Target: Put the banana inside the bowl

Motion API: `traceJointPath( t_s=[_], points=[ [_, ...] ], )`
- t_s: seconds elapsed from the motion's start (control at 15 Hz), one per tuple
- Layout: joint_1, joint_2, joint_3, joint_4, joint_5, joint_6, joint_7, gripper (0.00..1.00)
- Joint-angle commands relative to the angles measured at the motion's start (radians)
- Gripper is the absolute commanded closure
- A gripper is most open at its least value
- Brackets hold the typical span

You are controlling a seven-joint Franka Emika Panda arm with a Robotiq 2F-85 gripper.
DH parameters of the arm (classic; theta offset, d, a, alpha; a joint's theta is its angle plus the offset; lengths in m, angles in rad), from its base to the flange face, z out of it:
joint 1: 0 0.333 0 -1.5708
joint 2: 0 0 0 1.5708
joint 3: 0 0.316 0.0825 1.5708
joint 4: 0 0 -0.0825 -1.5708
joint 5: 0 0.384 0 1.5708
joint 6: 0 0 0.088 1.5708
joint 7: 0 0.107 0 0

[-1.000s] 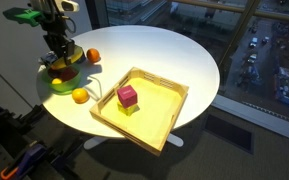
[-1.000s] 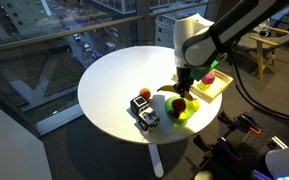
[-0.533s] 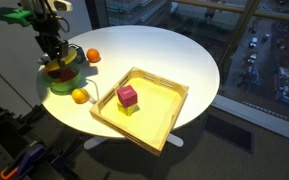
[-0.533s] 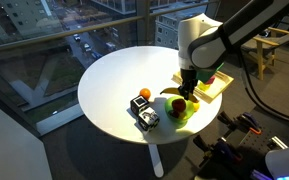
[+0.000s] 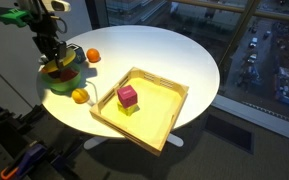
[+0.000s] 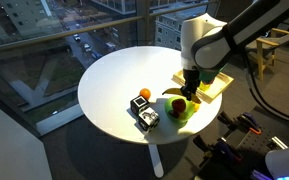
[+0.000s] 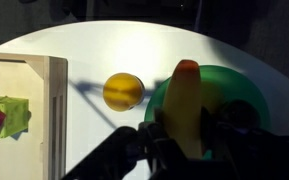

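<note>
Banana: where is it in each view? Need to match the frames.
Exterior view: banana at far left, small, under the gripper and over the green bowl.
Exterior view: banana right of centre, at the bowl's upper-left edge.
Wrist view: banana right of centre, held in the gripper, over the bowl.
Shared landmark: the green bowl.

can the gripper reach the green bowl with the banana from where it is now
Likely yes: the gripper holds the banana right over the bowl, with nothing seen between them.
</note>
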Motion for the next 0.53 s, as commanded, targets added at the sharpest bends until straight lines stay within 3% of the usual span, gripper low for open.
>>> traceJointPath(
  t_s=[0.0,0.47],
  points=[
    [-0.005,0.001,0.005,0.001,0.0,-0.002,0.0,0.62],
    [-0.004,0.007,0.005,0.001,0.0,-0.002,0.0,0.62]
  ],
)
